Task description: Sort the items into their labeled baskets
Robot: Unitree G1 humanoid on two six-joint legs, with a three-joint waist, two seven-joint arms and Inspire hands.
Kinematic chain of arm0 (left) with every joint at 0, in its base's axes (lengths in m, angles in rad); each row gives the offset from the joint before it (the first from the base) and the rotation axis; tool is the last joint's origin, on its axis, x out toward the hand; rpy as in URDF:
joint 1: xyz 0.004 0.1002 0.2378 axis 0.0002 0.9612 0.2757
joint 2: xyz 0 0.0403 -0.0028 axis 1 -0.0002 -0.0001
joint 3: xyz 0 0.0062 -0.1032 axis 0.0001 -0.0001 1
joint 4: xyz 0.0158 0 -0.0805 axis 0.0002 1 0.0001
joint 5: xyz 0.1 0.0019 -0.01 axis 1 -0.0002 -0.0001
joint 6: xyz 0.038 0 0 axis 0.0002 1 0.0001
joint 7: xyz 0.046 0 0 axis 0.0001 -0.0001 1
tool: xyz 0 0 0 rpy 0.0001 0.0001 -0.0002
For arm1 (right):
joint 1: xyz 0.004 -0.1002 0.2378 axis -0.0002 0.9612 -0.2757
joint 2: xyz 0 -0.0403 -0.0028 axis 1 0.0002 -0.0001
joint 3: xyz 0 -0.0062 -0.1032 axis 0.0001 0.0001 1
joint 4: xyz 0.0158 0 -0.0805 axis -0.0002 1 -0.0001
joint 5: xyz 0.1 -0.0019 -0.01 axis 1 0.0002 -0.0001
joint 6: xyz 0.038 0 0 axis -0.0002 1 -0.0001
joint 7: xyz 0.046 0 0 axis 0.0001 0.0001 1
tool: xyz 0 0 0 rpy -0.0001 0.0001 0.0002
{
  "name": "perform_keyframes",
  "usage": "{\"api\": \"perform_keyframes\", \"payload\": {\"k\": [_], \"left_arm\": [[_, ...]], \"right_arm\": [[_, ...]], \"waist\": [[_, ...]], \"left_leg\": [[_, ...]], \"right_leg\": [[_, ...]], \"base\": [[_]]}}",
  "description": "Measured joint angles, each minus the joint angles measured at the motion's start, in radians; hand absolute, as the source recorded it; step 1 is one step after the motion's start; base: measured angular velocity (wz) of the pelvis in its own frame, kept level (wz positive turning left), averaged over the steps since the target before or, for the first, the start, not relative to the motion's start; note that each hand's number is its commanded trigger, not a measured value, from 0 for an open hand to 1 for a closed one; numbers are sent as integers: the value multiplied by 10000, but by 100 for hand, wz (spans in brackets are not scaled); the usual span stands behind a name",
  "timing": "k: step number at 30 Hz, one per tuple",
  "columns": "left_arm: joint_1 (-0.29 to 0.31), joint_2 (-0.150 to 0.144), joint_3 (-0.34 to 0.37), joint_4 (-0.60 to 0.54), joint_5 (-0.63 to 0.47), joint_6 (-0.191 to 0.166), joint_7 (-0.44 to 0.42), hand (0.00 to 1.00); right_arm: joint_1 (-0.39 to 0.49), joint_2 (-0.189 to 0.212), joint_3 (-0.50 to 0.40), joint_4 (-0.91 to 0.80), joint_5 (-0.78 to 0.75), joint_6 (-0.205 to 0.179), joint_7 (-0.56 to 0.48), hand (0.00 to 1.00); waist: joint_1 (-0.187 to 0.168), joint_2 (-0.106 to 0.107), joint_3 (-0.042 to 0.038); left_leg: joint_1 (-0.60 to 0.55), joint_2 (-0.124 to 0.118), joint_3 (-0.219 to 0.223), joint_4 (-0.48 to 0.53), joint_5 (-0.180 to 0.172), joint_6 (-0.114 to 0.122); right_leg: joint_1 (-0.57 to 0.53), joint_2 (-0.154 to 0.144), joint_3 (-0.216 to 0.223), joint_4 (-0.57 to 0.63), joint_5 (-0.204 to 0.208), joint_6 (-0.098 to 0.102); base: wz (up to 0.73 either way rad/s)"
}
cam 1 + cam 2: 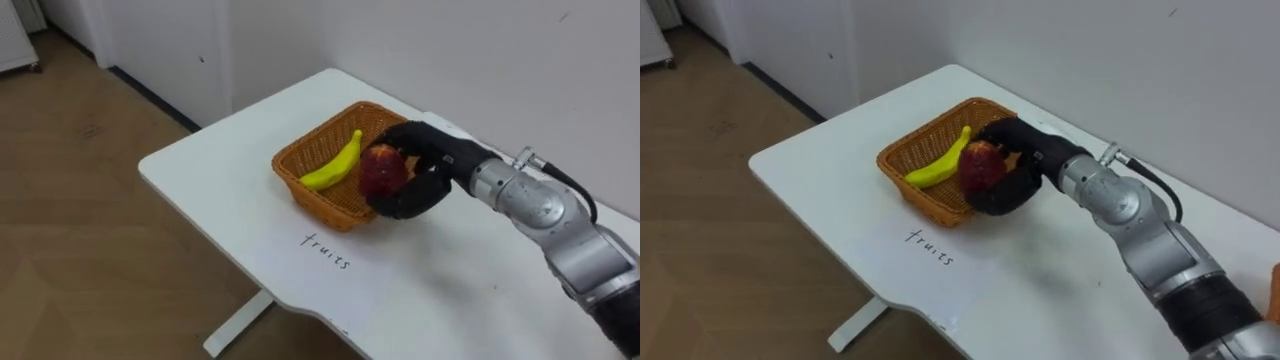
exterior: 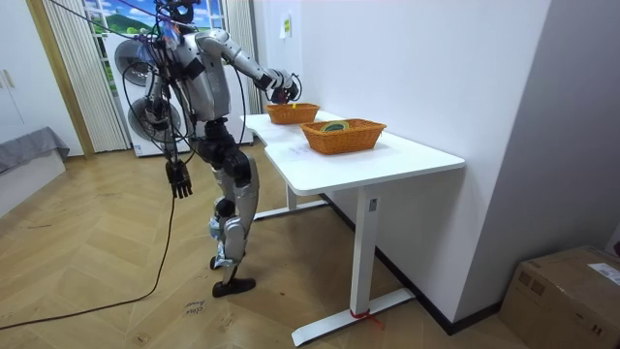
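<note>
Right robot hand [image 1: 428, 165] clasps apple [image 1: 381, 172] over fruit basket [image 1: 318, 203]; room view adds left robot hand [image 2: 177, 180] hanging slack-fingered, second basket [image 2: 344, 140].

Both eye views look down from the robot's head, close above one end of the white table [image 1: 200, 190]. They face the wicker basket [image 1: 315, 205] and the pale wall [image 1: 480, 50] behind it. They share nearly the same scene, with the basket lying further left in the right eye view. The room view stands well off on the floor and looks along the table's length. It takes in the whole robot standing at the table, a second basket [image 2: 339, 142] nearer the camera, and, seemingly, the same wicker basket beyond it.
</note>
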Motion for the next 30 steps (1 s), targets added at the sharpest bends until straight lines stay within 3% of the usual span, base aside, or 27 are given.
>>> {"api": "perform_keyframes", "payload": {"k": [11,22,30], "left_arm": [[112,-75,-52,-30,-3,69,-36,0],[729,-55,-110,-18,-14,169,-36,0],[803,10,-759,-33,-11,70,240,0]], "right_arm": [[72,184,-458,921,341,126,-500,100],[555,327,-480,985,778,108,-580,100],[1005,328,-480,988,1644,-57,-832,100]], "waist": [[-2,36,20],[21,282,11],[5,338,9]], "left_leg": [[168,-94,-122,110,-41,45],[219,-173,-222,618,-321,189],[187,-188,-177,935,-376,233]], "right_leg": [[270,-5,-28,-2,-42,60],[486,-82,29,340,-122,181],[434,-177,72,716,-344,192]], "base": [[4],[3],[2]]}}
